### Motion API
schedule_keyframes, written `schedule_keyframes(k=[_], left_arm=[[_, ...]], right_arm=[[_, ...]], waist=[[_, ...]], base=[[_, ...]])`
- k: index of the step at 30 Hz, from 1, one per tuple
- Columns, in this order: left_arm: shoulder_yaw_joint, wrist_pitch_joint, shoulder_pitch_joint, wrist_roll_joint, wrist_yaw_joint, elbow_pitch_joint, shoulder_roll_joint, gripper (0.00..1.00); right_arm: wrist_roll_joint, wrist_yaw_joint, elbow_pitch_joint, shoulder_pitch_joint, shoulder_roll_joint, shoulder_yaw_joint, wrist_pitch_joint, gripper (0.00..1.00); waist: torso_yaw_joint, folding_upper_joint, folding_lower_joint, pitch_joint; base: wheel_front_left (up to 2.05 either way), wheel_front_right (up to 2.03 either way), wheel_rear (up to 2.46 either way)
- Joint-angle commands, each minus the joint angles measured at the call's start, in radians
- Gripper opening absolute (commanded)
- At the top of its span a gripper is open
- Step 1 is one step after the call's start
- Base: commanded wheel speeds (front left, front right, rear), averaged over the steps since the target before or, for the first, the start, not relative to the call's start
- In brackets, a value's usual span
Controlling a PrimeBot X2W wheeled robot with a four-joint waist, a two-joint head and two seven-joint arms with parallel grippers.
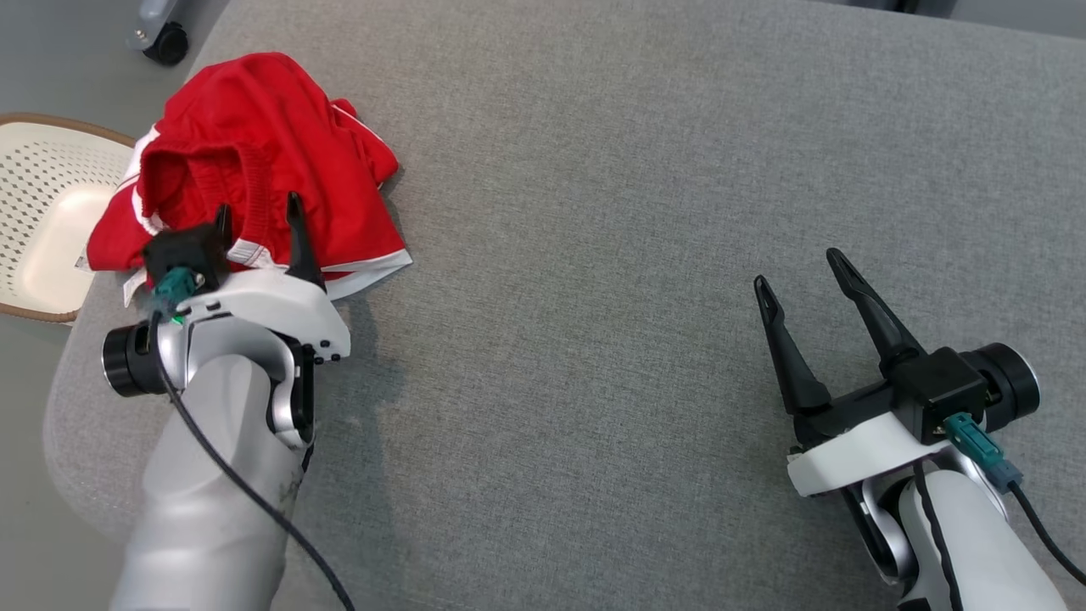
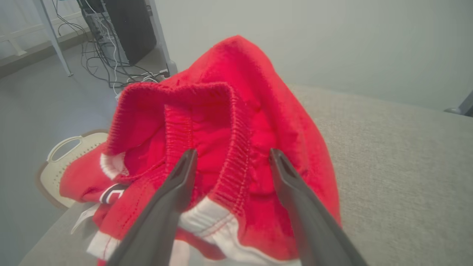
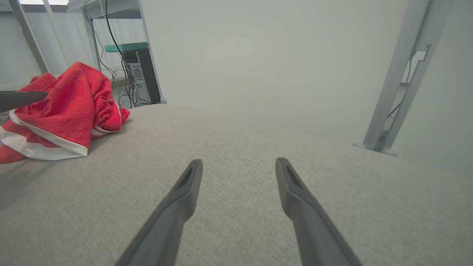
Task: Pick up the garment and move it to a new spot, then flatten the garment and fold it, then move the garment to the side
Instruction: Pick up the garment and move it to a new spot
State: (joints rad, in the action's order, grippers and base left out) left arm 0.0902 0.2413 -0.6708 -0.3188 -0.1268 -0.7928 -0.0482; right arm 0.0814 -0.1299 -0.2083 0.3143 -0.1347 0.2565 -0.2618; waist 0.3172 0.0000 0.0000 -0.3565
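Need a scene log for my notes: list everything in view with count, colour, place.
padded surface: one, grey, before the robot
garment: one, red with white trim, crumpled at the surface's left edge
basket: one, cream, perforated, floor left of the surface
caster: one, black, floor beyond the basket
computer tower: one, black, floor beyond the surface, amid cables
left gripper: one, dark, jaws open either side of the garment's ribbed band
right gripper: one, dark, jaws open over bare surface, right side
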Motion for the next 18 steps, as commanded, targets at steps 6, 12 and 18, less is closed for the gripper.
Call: schedule_keyframes(k=[6,12,18], left_arm=[[0.008,-0.074,-0.118,-0.010,-0.009,-0.176,-0.021,1.00],[0.019,-0.116,-0.178,-0.008,-0.007,-0.268,-0.028,1.00],[0.029,-0.081,-0.197,-0.012,0.015,-0.291,-0.037,0.00]], right_arm=[[0.002,-0.001,-0.002,0.024,-0.013,-0.002,-0.007,1.00],[0.001,-0.002,-0.004,0.030,-0.003,-0.008,-0.007,1.00],[0.004,-0.002,-0.004,0.018,0.016,-0.007,-0.007,1.00]], waist=[[-0.017,0.0000,0.0000,-0.023],[-0.029,0.0000,0.0000,-0.022],[-0.036,0.0000,0.0000,-0.004]], base=[[0.00,0.00,0.00],[0.00,0.00,0.00],[0.00,0.00,0.00]])
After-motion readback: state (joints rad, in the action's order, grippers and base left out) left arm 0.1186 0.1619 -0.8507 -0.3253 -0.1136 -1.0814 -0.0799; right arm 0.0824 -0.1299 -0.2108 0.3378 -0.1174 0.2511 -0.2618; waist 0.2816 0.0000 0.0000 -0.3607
